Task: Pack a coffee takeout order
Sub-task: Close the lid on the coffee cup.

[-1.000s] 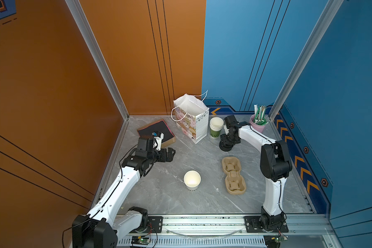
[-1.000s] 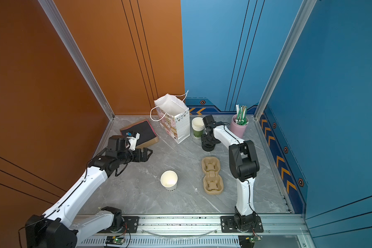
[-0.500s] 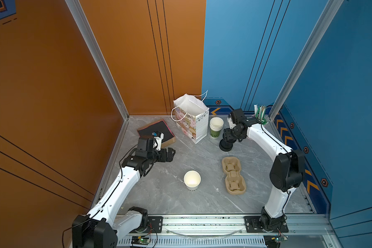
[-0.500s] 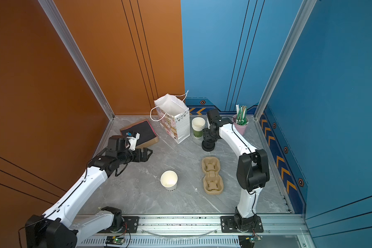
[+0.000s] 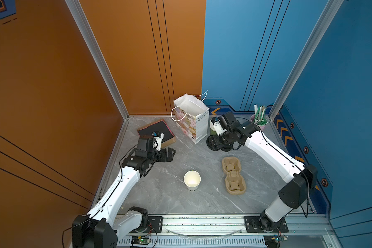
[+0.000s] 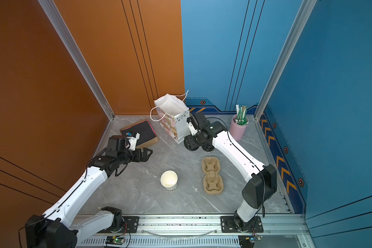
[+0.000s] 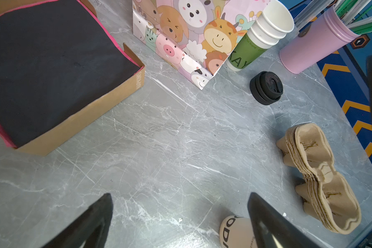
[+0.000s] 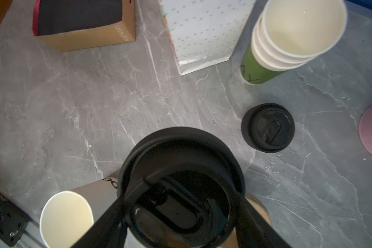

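The whitish paper cup stands lidless and upright in the middle of the table; it also shows in the wrist views. My right gripper grips a round black lid, held above the table beside the gift bag. A further black lid lies on the table. The black napkin lies in a cardboard box. My left gripper is open and holds nothing, near that box. Wrapped straws stand in a pink cup.
An open cartoon-animal gift bag stands at the back. Beside it is a stack of lidless cups with a green bottom cup. Brown pulp cup carriers lie to the right of the cup. Walls close in the back and sides.
My right arm has drawn up and back and its gripper has lifted a black lid off the table, shifting slightly left toward the bag. The left arm has not moved.
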Controlling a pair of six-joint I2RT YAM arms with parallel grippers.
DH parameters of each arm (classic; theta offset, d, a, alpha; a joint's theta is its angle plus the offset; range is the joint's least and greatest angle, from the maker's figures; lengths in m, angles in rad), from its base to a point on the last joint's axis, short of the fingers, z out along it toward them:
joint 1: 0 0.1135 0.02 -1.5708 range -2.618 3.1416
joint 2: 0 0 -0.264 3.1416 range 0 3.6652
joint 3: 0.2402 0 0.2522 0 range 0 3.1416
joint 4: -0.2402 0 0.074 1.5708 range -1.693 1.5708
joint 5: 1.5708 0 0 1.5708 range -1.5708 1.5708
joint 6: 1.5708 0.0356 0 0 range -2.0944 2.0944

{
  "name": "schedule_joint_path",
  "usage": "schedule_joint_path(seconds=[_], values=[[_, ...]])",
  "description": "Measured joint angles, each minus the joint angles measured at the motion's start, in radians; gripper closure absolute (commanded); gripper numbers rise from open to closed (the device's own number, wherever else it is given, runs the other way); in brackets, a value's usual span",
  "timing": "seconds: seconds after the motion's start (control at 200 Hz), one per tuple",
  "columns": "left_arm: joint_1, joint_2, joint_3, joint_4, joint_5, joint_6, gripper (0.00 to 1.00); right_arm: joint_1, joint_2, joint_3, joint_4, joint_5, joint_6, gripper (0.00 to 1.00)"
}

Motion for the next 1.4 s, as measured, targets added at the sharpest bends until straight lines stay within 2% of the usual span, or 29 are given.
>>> schedule_joint_path(seconds=[0.24, 0.515, 0.891, 1.401], values=[[0.0, -0.003, 0.0, 0.0, 0.0, 0.0, 0.02, 0.209, 0.0, 0.004, -0.074, -0.033, -0.005, 0.28], [0.0, -0.009, -0.002, 0.0, -0.001, 0.0, 0.02, 0.32, 0.031, 0.004, -0.113, -0.033, -0.005, 0.28], [0.0, -0.01, -0.003, 0.0, -0.001, 0.0, 0.02, 0.409, 0.13, 0.005, -0.137, -0.017, -0.006, 0.28], [0.0, -0.01, -0.003, 0.0, -0.001, 0.0, 0.02, 0.432, 0.194, 0.037, -0.147, 0.021, -0.014, 0.27]])
